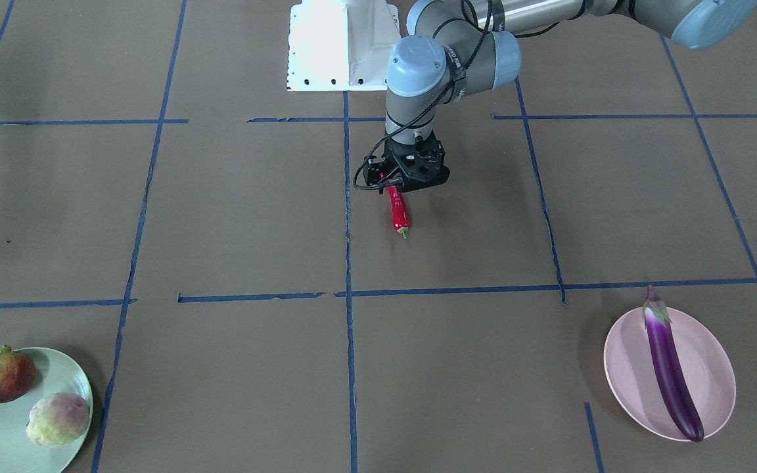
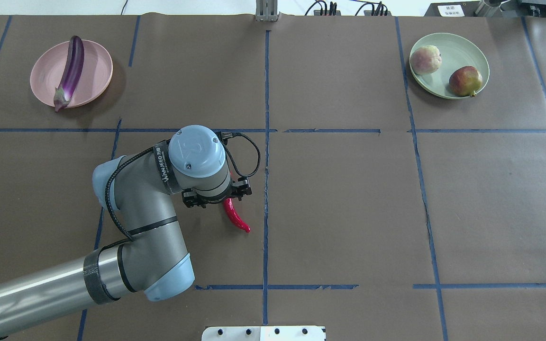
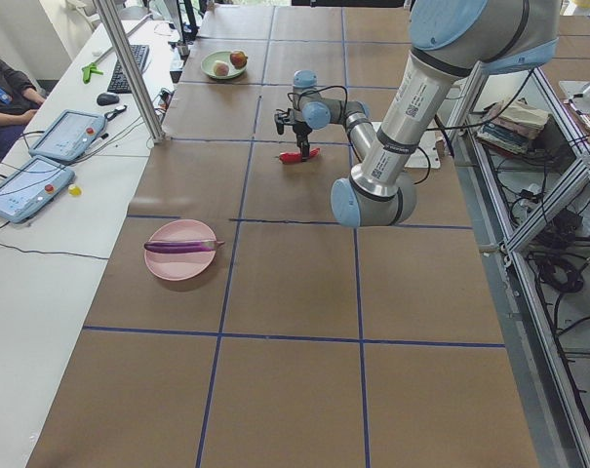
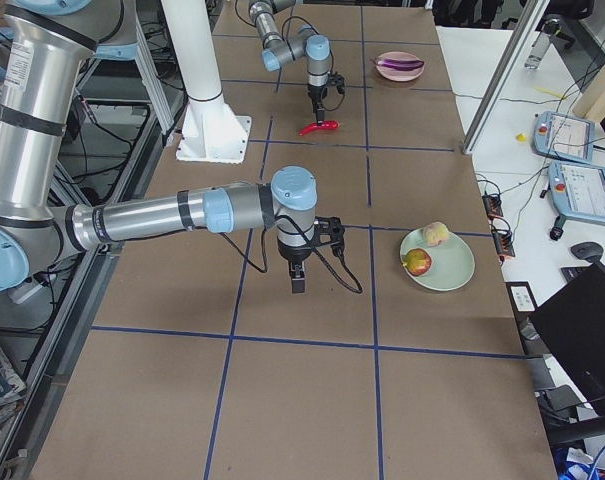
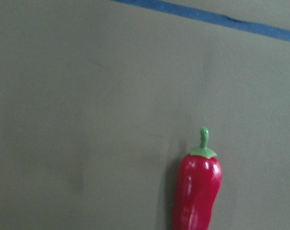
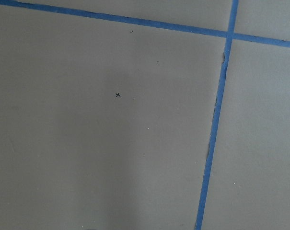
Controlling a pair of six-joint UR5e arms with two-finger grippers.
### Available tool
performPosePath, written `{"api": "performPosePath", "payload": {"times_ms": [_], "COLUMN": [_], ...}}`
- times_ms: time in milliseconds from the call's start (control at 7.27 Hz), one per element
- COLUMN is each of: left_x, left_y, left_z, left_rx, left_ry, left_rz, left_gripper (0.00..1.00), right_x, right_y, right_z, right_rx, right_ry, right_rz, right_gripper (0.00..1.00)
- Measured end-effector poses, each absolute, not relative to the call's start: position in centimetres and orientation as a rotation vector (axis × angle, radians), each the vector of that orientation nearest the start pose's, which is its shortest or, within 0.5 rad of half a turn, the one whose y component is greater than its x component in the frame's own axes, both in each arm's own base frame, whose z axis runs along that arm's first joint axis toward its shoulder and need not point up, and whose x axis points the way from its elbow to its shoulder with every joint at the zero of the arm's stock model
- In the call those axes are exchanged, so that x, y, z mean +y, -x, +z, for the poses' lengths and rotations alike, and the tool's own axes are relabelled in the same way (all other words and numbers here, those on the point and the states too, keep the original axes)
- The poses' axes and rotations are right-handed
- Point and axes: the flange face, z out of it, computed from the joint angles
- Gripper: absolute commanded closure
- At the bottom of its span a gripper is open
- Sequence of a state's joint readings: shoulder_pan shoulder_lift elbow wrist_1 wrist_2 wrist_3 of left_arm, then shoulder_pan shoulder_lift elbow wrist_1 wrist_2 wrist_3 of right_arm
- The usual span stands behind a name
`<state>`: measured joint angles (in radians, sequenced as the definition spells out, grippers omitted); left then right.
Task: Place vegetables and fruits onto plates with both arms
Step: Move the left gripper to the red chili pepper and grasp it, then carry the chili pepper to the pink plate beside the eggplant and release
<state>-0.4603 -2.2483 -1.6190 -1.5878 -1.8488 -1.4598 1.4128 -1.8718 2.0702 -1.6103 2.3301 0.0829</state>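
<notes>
The red chili pepper point(image 1: 399, 211) lies near the table's middle, green stem toward the operators' side; it also shows in the overhead view point(image 2: 236, 219) and the left wrist view point(image 5: 197, 191). My left gripper point(image 1: 408, 172) stands straight over its middle, its fingers open. The purple eggplant point(image 2: 69, 71) lies on the pink plate point(image 2: 97, 71). The pomegranate-like fruit point(image 2: 465, 81) and the pale green fruit point(image 2: 425, 59) sit on the mint green plate point(image 2: 462, 49). My right gripper point(image 4: 297, 282) hovers high over bare table; I cannot tell whether it is open or shut.
Blue tape lines point(image 2: 266, 142) divide the brown table cover. The white robot base point(image 1: 342, 46) stands at the robot's edge. Tablets point(image 3: 56, 136) and a keyboard lie on the side table. A metal post point(image 4: 197, 60) rises beside the side table.
</notes>
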Motion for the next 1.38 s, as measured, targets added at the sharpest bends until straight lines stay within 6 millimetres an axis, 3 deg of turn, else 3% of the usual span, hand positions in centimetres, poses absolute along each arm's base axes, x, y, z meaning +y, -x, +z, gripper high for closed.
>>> {"api": "performPosePath", "payload": {"times_ms": [138, 413, 688, 963, 1101, 1376], "left_x": [-40.7, -40.8, -40.8, -41.7, -43.4, -50.4], "left_y": [-58.6, -59.7, -59.7, -58.5, -56.4, -48.8], "left_z": [23.8, 23.9, 23.8, 23.1, 22.4, 23.1], "left_rx": [0.775, 0.763, 0.764, 0.775, 0.793, 0.811], "left_ry": [0.048, 0.052, 0.052, 0.043, 0.026, -0.001], "left_rz": [-0.228, -0.225, -0.224, -0.239, -0.267, -0.343], "left_gripper": [0.22, 0.97, 1.0, 1.0, 1.0, 1.0], "right_x": [-37.4, -37.4, -37.4, -37.4, -37.4, -37.4], "right_y": [-0.6, -0.6, -0.6, -0.6, -0.6, -0.6], "right_z": [54.8, 55.0, 55.1, 55.1, 55.1, 55.0], "right_rx": [-0.771, -0.77, -0.77, -0.771, -0.771, -0.772], "right_ry": [-0.058, -0.055, -0.053, -0.053, -0.053, -0.055], "right_rz": [-0.132, -0.132, -0.133, -0.133, -0.133, -0.134], "right_gripper": [0.0, 0.0, 0.0, 0.0, 0.0, 0.0]}}
